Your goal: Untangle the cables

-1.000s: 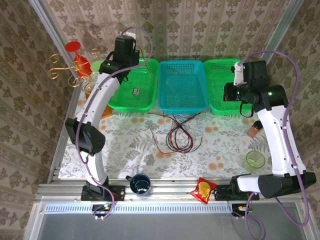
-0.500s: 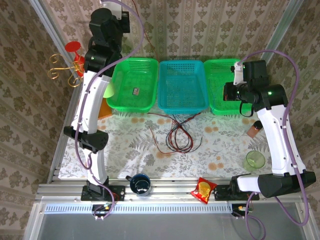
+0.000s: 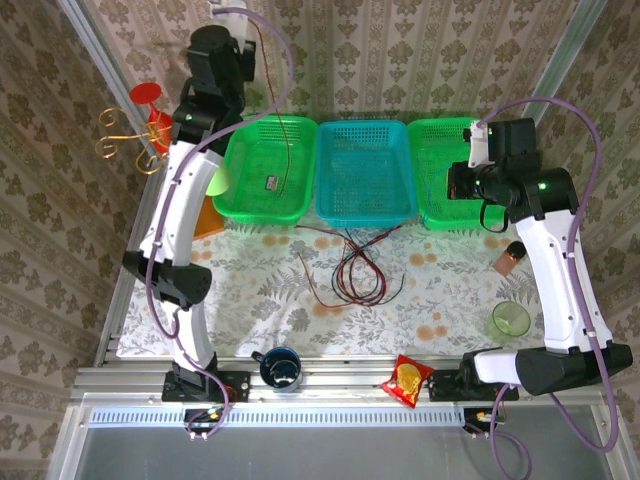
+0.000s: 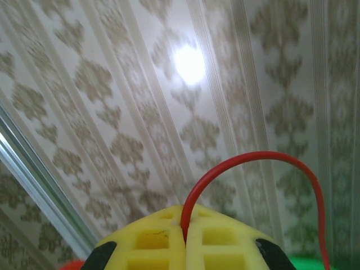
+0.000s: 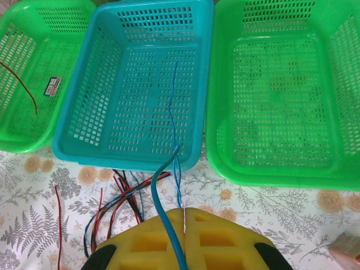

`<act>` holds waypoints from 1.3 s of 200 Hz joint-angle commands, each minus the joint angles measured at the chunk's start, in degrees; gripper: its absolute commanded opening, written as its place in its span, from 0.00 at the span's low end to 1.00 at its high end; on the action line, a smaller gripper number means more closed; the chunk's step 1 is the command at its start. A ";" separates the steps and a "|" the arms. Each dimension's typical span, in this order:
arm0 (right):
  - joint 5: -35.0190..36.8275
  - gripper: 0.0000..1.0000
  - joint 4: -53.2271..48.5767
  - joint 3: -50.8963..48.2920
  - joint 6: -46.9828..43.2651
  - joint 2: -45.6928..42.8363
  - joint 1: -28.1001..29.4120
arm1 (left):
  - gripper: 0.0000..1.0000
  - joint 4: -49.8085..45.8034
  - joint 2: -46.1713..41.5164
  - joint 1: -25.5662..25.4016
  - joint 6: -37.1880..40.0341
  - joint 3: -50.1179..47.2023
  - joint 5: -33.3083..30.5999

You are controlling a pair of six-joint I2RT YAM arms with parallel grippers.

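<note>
The cables (image 3: 355, 265) lie in a red, black and blue tangle on the floral cloth in front of the teal basket, also seen at the bottom left of the right wrist view as the tangle (image 5: 112, 191). My left gripper (image 4: 185, 220) is raised high against the back wall and shut on a red cable (image 4: 253, 154), which arcs over and hangs down into the left green basket (image 5: 22, 84). My right gripper (image 5: 184, 216) hovers by the right green basket, shut on a blue cable (image 5: 173, 112) that runs over the teal basket.
Three baskets stand in a row at the back: left green (image 3: 250, 210), teal (image 3: 365, 215), right green (image 3: 440, 218). A blue mug (image 3: 280, 367) and snack packet (image 3: 407, 380) sit at the near edge. A green cup (image 3: 510, 320) and brown bottle (image 3: 508, 260) stand right.
The left arm has swung up from over the left green basket toward the back wall, drawing the red cable up with it. The right arm has stayed put.
</note>
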 commanded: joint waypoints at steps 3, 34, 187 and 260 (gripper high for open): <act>-1.42 0.00 -0.70 1.18 0.29 -0.14 0.35 | 0.00 -6.74 -0.69 0.83 -2.83 -7.48 -0.93; -1.63 0.00 -0.90 1.31 0.64 -0.20 0.35 | 0.00 -11.36 1.56 0.57 -10.16 -16.64 2.94; -2.80 0.00 -2.59 -0.96 0.65 -0.76 0.52 | 0.06 -22.90 20.67 2.78 -28.91 -17.61 25.96; -2.98 0.00 -2.00 -2.44 0.91 -1.43 0.57 | 0.82 -20.06 9.73 0.73 -27.38 -17.91 23.73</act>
